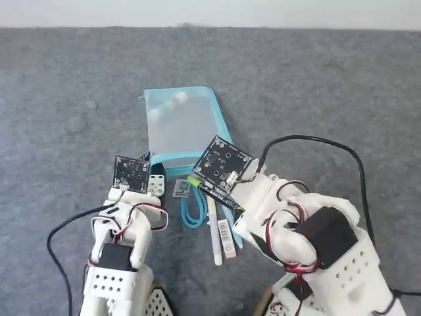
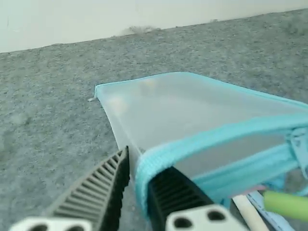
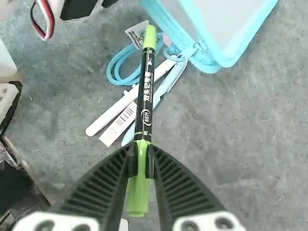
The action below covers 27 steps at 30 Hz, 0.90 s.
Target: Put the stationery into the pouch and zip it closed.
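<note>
One pouch, one marker (green)

Grey, felt-like covering runs right across the bench, with a fuzzy, mottled nap from edge to edge. At the far side it meets a plain pale wall in one straight line. In the left wrist view, a small tuft of fluff sits right at that seam. The light is soft and even, the shadows faint.
</note>
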{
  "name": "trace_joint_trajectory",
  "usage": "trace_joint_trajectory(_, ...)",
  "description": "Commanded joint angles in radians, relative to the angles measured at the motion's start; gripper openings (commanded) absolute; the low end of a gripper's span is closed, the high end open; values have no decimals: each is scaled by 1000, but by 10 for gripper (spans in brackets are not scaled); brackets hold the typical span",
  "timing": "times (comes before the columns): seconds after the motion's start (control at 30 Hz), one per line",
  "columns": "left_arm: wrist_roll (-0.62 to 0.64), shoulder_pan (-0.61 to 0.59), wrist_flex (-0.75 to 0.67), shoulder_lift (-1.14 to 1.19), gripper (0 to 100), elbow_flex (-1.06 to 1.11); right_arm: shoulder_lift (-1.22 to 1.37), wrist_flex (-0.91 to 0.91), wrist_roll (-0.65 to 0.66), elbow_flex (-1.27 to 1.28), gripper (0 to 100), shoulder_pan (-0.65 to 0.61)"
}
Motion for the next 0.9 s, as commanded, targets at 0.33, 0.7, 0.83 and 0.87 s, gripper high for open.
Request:
trace_joint_trajectory(0.33, -6, 9, -34, -5, 13, -13, 24, -170, -44, 15, 6, -8)
trace_joint_trajectory(0.7, -6, 9, -32, -5, 13, -13, 374, -452, -110, -29, 6, 8)
trace_joint_trajectory(0.83, -6, 11, -20, -5, 13, -13, 550, -510, -161, -158, 10, 56)
trace_joint_trajectory(0.87, -8, 11, -20, -5, 13, -13, 591, -513, -181, -195, 11, 65)
